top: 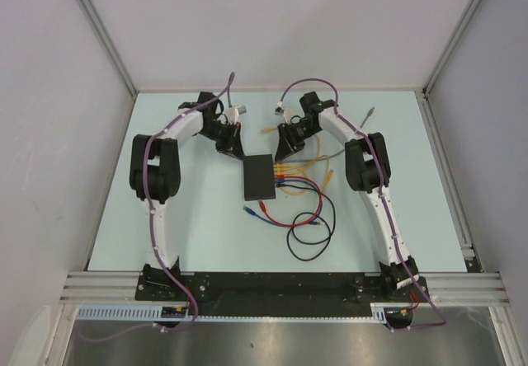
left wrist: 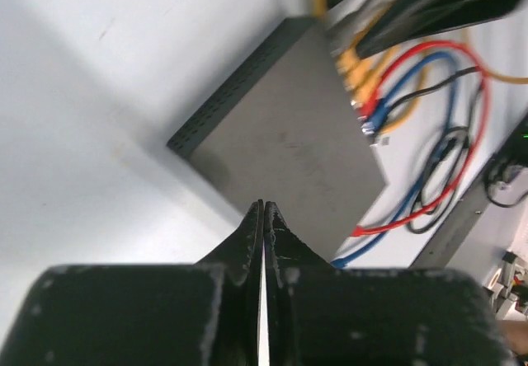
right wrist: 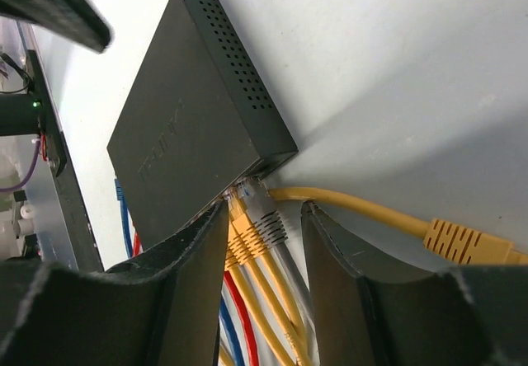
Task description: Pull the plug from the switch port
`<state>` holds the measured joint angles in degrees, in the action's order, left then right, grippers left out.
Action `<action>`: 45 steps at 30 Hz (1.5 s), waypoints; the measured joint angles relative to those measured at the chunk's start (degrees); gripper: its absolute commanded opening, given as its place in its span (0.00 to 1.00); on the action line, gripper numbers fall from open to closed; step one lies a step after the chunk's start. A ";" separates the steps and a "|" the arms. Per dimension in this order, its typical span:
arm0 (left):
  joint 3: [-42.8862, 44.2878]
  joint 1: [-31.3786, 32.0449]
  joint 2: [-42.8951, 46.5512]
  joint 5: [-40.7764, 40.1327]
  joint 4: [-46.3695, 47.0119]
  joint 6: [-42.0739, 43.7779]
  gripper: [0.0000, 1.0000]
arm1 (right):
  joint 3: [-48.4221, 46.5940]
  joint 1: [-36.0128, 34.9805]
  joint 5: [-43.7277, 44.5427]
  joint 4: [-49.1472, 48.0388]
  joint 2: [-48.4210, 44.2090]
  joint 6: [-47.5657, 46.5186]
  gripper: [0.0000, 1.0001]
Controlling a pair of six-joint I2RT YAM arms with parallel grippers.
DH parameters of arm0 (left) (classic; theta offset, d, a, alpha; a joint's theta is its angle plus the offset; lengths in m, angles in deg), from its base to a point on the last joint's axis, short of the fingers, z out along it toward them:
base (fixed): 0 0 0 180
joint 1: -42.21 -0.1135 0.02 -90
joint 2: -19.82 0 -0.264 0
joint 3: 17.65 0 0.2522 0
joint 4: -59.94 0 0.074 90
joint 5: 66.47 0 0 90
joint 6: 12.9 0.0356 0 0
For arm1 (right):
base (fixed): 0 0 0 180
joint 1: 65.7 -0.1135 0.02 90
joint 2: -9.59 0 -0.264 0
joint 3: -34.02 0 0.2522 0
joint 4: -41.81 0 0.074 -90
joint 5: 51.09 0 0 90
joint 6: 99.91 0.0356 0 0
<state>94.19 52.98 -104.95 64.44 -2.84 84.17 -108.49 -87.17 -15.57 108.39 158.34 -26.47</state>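
At the middle of the surface point(top: 190, 218) lies the switch point(top: 258, 177), flat, its port edge facing right and cables point(top: 309, 218) fanning away. The right tool point(right wrist: 264, 211) stands moderately wide, straddling the port row with a grey plug point(right wrist: 266, 218) and yellow plugs point(right wrist: 238, 227) between its fingers, gripping nothing. The left tool point(left wrist: 262, 211) is pressed together and empty, its tip at a switch edge; contact I cannot tell. The grasp is being lined up, I judge. Next it must close on one plug and pull straight out with the switch braced. The ports hold yellow, grey, red and blue plugs; another yellow plug point(right wrist: 458, 241) lies loose.
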 measured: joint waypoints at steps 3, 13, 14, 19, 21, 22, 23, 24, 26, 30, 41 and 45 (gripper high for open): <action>-0.04 0.11 0.98 3.21 1.97 -1.05 0.00 | 0.00 0.11 -0.31 0.00 0.20 0.00 0.44; 0.04 2.29 -4.50 6.14 1.81 -2.64 0.00 | 0.00 0.33 -1.44 0.02 0.68 0.28 0.40; 0.17 2.45 -4.50 5.84 1.75 -2.64 0.00 | 0.00 0.33 -1.49 0.02 0.68 0.28 0.40; 0.28 2.69 -4.50 5.18 1.79 -3.04 0.00 | 0.00 0.33 -1.77 0.00 0.68 0.50 0.37; 0.28 2.73 -4.57 5.16 1.79 -3.19 0.00 | 0.00 0.33 -2.10 0.00 0.68 0.66 0.35; 0.28 2.73 -4.57 5.18 1.79 -3.21 0.00 | -0.04 0.33 -2.40 0.02 0.68 0.90 0.35; 0.28 2.73 -4.59 5.18 1.79 -3.23 0.00 | -0.09 0.31 -2.71 0.00 0.70 1.05 0.35; 0.28 2.73 -4.59 5.18 1.79 -3.23 0.00 | -0.20 0.31 -2.93 -0.02 0.72 1.11 0.35; 0.28 2.73 -4.61 5.18 1.79 -3.23 0.00 | -0.26 0.31 -3.28 -0.07 0.72 1.29 0.35; 0.28 2.73 -4.61 5.20 1.79 -3.23 0.00 | -0.28 0.31 -3.63 -0.24 0.74 1.33 0.38; 0.28 2.75 -4.61 5.16 1.77 -3.19 0.00 | -1.68 0.15 -5.38 1.81 2.56 -0.20 0.45; 0.28 2.78 -4.61 5.09 1.77 -3.19 0.00 | -1.90 0.17 -5.42 2.10 2.78 -0.94 0.44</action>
<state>94.48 55.75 -109.57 69.53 -1.07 80.98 -110.39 -87.00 -20.99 110.49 161.12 -27.41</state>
